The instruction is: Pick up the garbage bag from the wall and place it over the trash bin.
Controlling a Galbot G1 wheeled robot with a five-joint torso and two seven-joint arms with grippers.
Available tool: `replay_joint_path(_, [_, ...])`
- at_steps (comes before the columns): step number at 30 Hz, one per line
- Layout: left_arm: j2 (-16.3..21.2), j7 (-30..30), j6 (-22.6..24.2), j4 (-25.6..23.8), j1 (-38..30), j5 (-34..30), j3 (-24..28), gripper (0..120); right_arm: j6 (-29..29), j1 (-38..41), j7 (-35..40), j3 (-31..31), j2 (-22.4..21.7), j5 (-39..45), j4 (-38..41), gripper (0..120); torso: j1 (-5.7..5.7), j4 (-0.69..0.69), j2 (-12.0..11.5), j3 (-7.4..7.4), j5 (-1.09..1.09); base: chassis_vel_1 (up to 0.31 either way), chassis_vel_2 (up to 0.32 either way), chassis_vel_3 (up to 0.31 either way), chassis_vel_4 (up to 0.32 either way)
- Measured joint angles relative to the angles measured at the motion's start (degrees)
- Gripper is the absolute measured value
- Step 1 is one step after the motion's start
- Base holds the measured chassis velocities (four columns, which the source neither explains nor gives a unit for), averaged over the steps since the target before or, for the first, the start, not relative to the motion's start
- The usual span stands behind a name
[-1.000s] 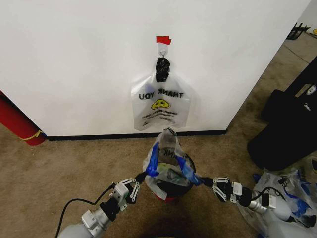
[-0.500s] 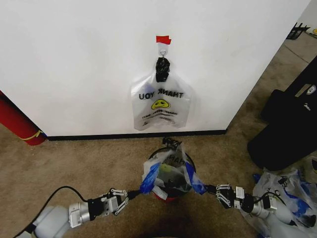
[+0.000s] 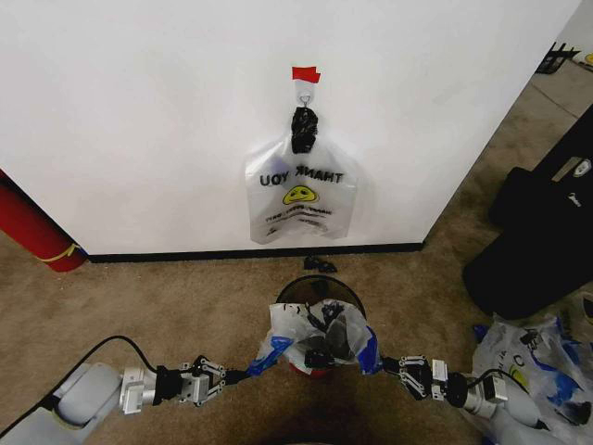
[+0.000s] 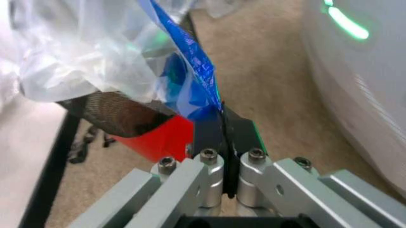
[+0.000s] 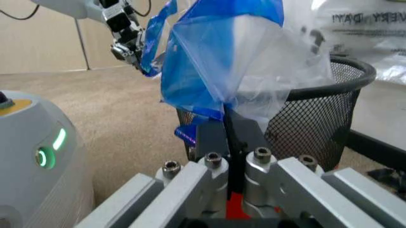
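The garbage bag, translucent with blue handles, is spread across the near side of the black mesh trash bin, which stands on the carpet in front of the wall. My left gripper is low at the bin's left, shut on one blue handle. My right gripper is low at its right, shut on the other. In the left wrist view my left gripper pinches the blue handle beside the bin's red base. In the right wrist view my right gripper pinches blue plastic of the bag in front of the bin.
A white THANK YOU bag hangs from a hook under red tape. A red cylinder leans at the left. A big black case and another plastic bag are at the right. A small black scrap lies by the baseboard.
Both grippers have dropped lower and drawn outward, pulling the bag down from its raised peak onto the bin. The bin's far rim now shows above the bag.
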Motion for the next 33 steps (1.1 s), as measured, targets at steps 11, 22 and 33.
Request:
replay_joint_path(11, [0.07,5.58,0.51,4.40,-4.68,2.57,1.40,0,1.60,2.77,0.09,1.05,1.74,-0.93,-7.50,0,0.00,-0.01,0.00,0.00,0.00,0.000,0.000,0.000,0.000])
replay_joint_path(22, [-0.98,7.67,2.22,4.84,-6.82,1.37,2.15,0,-1.24,3.77,1.91,-0.96,5.05,9.66,-9.43,0,0.00,0.01,0.00,0.00,0.00,0.000,0.000,0.000,0.000])
replay_joint_path(33, [-0.67,9.69,5.13,1.87,-7.27,-5.99,0.12,11,-3.06,1.94,8.97,-1.61,4.28,16.38,-6.04,0,0.00,-0.01,0.00,0.00,0.01,0.000,0.000,0.000,0.000])
